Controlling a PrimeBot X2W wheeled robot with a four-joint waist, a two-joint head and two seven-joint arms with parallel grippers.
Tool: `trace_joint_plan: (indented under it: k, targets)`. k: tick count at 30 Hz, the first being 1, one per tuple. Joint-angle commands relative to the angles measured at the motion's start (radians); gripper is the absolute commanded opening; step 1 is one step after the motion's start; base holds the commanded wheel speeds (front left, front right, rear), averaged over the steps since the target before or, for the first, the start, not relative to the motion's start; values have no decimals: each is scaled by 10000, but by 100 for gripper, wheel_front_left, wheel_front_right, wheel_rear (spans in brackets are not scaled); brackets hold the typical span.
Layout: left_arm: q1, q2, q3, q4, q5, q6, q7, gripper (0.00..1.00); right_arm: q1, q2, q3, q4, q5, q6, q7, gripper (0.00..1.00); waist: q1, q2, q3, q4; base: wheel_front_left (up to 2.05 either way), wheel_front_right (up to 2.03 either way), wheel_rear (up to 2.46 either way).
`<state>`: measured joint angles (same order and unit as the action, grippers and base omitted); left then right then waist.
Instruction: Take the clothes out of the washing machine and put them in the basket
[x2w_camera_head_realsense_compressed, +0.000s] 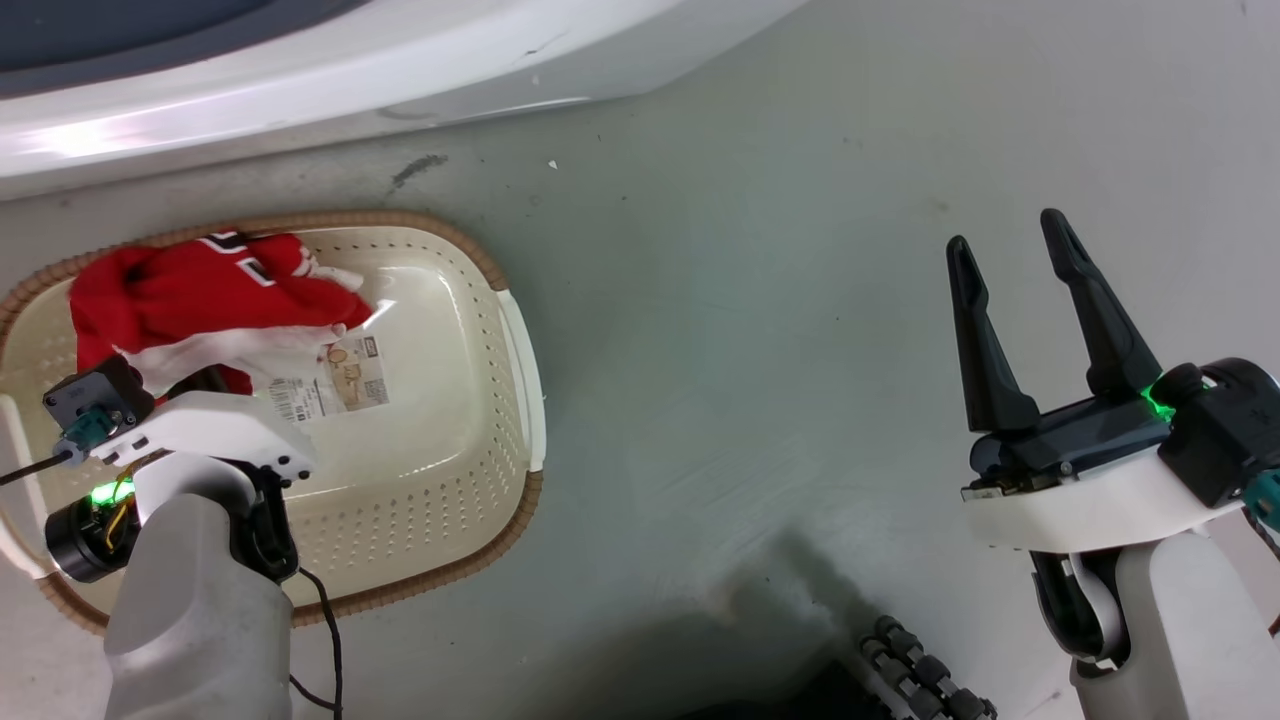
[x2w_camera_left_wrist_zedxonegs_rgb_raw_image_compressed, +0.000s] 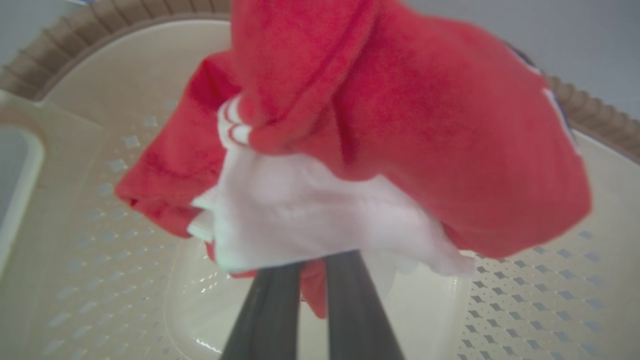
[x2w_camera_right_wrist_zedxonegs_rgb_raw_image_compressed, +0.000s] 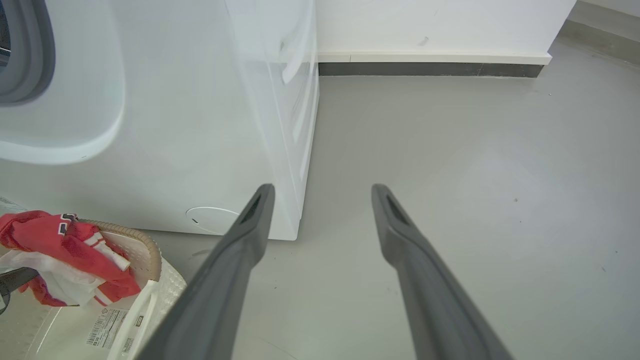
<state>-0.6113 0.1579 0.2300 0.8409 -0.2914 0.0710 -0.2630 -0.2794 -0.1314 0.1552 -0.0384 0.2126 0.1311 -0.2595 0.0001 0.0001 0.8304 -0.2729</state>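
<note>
The left gripper (x2w_camera_left_wrist_zedxonegs_rgb_raw_image_compressed: 314, 272) pinched the clothes (x2w_camera_left_wrist_zedxonegs_rgb_raw_image_compressed: 400, 125) (seemingly soft, light, floppy) at a bunched fold over the basket (x2w_camera_head_realsense_compressed: 523, 380); the right gripper (x2w_camera_head_realsense_compressed: 1005, 232) gaped wide, empty

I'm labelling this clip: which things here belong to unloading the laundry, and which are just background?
For the job: the clothes, gripped by the left hand over the basket; the washing machine; the right hand, open, holding nothing.
Just there: the floor; the skirting board; the black cable near the basket.
</note>
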Motion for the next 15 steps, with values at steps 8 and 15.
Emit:
trace_joint_plan:
  k: [8,15]
  targets:
    - [-368,93,533,735,165,16,-25,100,-338,16,-36,31,83,-7,-62,100,-1,-1,139,-87,0,0,0]
    - [261,-154,724,1191,294,-452,-26,100,-110,92,-48,171,-94,-7,-63,100,-1,-1,-1042,144,0,0,0]
